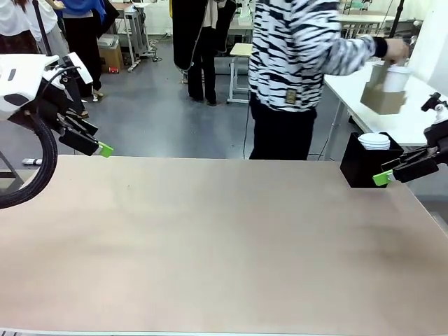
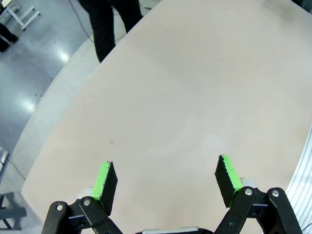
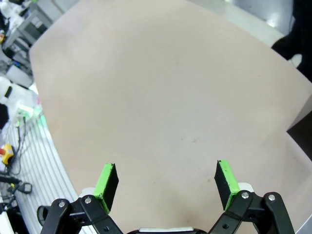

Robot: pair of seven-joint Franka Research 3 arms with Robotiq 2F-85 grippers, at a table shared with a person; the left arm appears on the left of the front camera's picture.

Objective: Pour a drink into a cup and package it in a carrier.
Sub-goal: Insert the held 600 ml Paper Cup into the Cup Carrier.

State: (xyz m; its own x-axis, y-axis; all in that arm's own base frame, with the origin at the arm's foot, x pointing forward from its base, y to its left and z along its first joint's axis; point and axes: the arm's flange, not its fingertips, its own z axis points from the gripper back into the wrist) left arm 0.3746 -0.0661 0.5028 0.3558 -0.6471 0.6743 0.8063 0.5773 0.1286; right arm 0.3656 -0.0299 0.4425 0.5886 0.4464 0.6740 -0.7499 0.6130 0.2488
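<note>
Left gripper (image 2: pixel 165 179) jaws spread wide, empty, above the bare tan counter (image 1: pixel 224 238); right gripper (image 3: pixel 166 179) likewise spread and empty, beside a black box (image 1: pixel 358 166) of white cups (image 1: pixel 374 142); person's hand (image 1: pixel 395 50) holding the brown carrier (image 1: pixel 382 92) over a far white table (image 1: pixel 413 112)

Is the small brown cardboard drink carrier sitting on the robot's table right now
No, the small brown cardboard drink carrier is held up by the person's hand beyond the table's far right corner.
</note>
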